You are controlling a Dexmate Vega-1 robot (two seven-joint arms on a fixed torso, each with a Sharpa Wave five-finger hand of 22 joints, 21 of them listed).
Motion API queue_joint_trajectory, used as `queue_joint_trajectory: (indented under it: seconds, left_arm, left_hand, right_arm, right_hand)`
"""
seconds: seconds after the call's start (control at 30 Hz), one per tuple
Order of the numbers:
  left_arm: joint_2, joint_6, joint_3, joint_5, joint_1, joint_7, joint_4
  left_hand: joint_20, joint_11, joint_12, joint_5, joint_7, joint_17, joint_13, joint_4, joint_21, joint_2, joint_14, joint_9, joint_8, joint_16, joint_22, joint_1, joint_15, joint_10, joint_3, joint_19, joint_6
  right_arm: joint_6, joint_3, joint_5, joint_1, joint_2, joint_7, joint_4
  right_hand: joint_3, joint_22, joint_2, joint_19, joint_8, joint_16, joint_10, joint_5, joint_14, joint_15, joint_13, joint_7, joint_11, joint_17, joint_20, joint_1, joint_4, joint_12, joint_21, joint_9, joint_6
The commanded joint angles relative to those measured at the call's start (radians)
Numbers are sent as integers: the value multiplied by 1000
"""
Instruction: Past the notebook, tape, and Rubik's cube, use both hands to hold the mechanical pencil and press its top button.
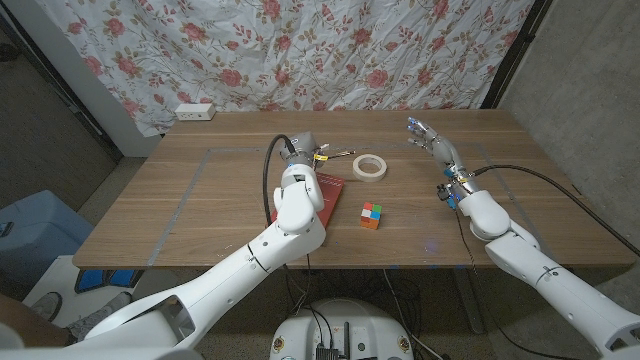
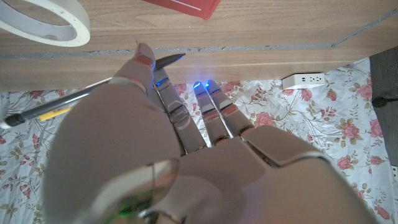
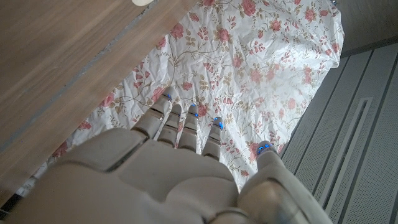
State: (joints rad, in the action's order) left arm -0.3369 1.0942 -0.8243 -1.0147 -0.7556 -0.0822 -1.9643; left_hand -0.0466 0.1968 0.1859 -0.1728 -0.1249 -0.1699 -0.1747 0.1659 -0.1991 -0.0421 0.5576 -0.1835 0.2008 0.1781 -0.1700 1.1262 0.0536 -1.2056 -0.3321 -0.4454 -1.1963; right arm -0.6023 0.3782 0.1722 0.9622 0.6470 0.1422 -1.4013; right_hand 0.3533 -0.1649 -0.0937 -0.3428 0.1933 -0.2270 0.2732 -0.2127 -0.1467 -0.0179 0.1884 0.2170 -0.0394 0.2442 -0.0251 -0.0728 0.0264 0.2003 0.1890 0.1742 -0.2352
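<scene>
My left hand [image 1: 303, 148] is raised over the far side of the red notebook [image 1: 325, 195] and pinches the mechanical pencil [image 1: 337, 155] between thumb and fingers. In the left wrist view the pencil [image 2: 74, 99] is dark with a yellow band, and it crosses the thumb of my left hand [image 2: 186, 143] with its tip sticking out past it. The white tape ring [image 1: 369, 167] lies just right of the pencil, and the Rubik's cube [image 1: 371, 215] sits nearer me. My right hand [image 1: 432, 143] hovers further right with fingers stretched apart, holding nothing; the right wrist view shows this hand [image 3: 180, 168] the same way.
A floral curtain [image 1: 330, 50] hangs behind the wooden table [image 1: 200, 200]. A white power strip [image 1: 195, 112] lies at the far left corner. Cables trail from both wrists. The tape [image 2: 37, 22] and a notebook corner [image 2: 186, 6] also appear in the left wrist view.
</scene>
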Motion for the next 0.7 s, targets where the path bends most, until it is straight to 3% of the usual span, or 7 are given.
queue_joint_trajectory:
  seconds: [0.03, 0.33, 0.7]
  left_arm:
    - [27, 52, -2, 315, 47, 177, 6]
    - [14, 90, -23, 474, 93, 251, 0]
    - [3, 137, -39, 635, 134, 344, -20]
  left_hand:
    - [-59, 25, 4, -5, 8, -1, -5, -1, -4, -8, 9, -4, 2, 4, -5, 1, 172, -37, 8, -9, 1]
    - [-54, 24, 5, -6, 12, -1, -5, -1, -5, -9, 11, -5, 3, 4, -5, 1, 171, -39, 10, -11, -2]
    - [-50, 23, 5, -6, 14, 0, -5, -1, -5, -9, 12, -5, 2, 4, -5, 0, 170, -42, 13, -13, -1]
  right_arm:
    - [-54, 23, -98, -25, -9, 28, 38]
    - [-53, 32, -168, -33, 3, 47, 32]
    - [-41, 35, -232, -19, 15, 87, 6]
  right_hand:
    - [0, -4, -4, -1, -7, -5, -1, 3, 1, -4, 4, 2, -5, 4, 6, -9, 9, -1, 2, 4, 21]
    - [-1, -5, -8, 17, -21, 2, -41, 4, 25, -11, 3, 3, -3, 10, 3, -6, 12, -14, -3, 4, 78]
    - [-3, -5, -12, 36, -21, 6, -70, 5, 47, -13, 3, 4, 4, 15, 1, 1, 11, -18, -6, 3, 118]
